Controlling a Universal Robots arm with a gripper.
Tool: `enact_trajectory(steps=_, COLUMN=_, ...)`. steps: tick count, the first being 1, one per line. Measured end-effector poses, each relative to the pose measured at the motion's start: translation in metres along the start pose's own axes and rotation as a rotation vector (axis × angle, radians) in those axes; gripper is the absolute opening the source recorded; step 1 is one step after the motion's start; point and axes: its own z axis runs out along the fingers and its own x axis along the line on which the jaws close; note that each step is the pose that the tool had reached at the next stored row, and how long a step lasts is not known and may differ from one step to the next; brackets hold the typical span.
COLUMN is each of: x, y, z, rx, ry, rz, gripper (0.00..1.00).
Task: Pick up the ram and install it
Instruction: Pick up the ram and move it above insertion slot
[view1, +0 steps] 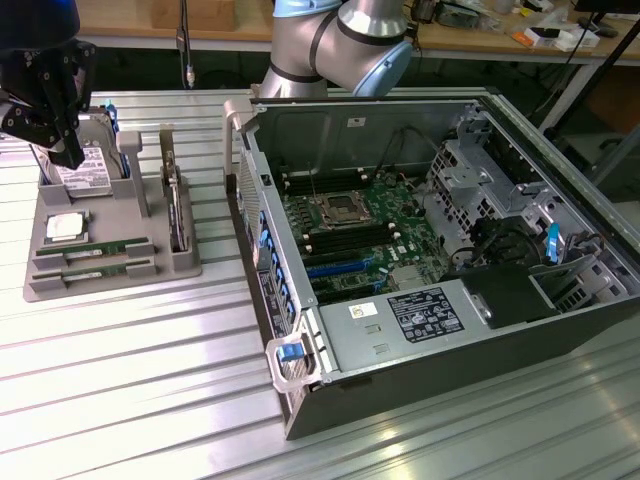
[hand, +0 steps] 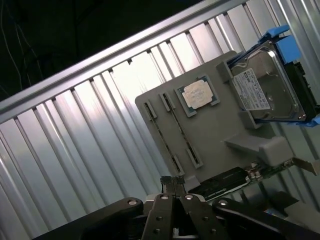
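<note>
Closest to us, the gripper (hand: 172, 182) hangs pinched shut over the grey parts tray (view1: 105, 218), where we barely make out the ram (view1: 95, 247), edge-on in its slot, on the ribbed aluminium table (view1: 130, 380) beside the open computer case (view1: 420, 395), a cluttered workbench (view1: 480, 40) behind.

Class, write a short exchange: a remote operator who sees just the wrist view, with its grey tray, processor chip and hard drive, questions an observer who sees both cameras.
Operator: Where is the computer?
Observer: An open computer case lies at the exterior view's right of the grey tray.
Operator: Where does the tool hang?
Observer: The tool hangs at the exterior view's left, by the hard drive, apart from the case.
</note>
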Motion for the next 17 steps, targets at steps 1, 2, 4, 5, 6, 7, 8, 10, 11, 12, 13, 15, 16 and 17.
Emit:
enact_trajectory(steps=1, x=0.0000, y=0.0000, z=0.0000, rx=-0.0001, ry=0.0004, rz=-0.011, gripper=0.11)
enact_trajectory(steps=2, x=0.0000, y=0.0000, z=0.0000, rx=-0.0002, ry=0.0006, rz=-0.016, gripper=0.11)
enact_trajectory(steps=4, x=0.0000, y=-0.0001, z=0.0001, rx=-0.0004, ry=0.0018, rz=-0.043, gripper=0.11)
enact_trajectory(steps=5, x=0.0000, y=-0.0001, z=0.0000, rx=-0.0006, ry=0.0026, rz=-0.060, gripper=0.11)
enact_trajectory(steps=6, x=0.0000, y=0.0000, z=0.0001, rx=-0.0008, ry=0.0038, rz=-0.087, gripper=0.11)
enact_trajectory(steps=7, x=0.0000, y=-0.0001, z=0.0002, rx=-0.0013, ry=0.0059, rz=-0.137, gripper=0.11)
enact_trajectory(steps=8, x=0.0000, y=0.0000, z=0.0003, rx=-0.0015, ry=0.0070, rz=-0.163, gripper=0.11)
enact_trajectory(steps=10, x=0.0000, y=0.0000, z=0.0007, rx=-0.0022, ry=0.0101, rz=-0.233, gripper=0.11)
enact_trajectory(steps=11, x=0.0000, y=-0.0001, z=0.0008, rx=-0.0023, ry=0.0108, rz=-0.252, gripper=0.11)
enact_trajectory(steps=12, x=0.0000, y=-0.0001, z=0.0012, rx=-0.0029, ry=0.0132, rz=-0.305, gripper=0.11)
enact_trajectory(steps=13, x=0.0000, y=-0.0001, z=0.0015, rx=-0.0032, ry=0.0147, rz=-0.340, gripper=0.11)
enact_trajectory(steps=15, x=0.0000, y=-0.0001, z=0.0020, rx=-0.0038, ry=0.0176, rz=-0.406, gripper=0.11)
enact_trajectory(steps=16, x=0.0000, y=-0.0001, z=0.0020, rx=-0.0042, ry=0.0190, rz=-0.435, gripper=0.11)
enact_trajectory(steps=17, x=0.0001, y=-0.0001, z=0.0021, rx=-0.0043, ry=0.0192, rz=-0.445, gripper=0.11)
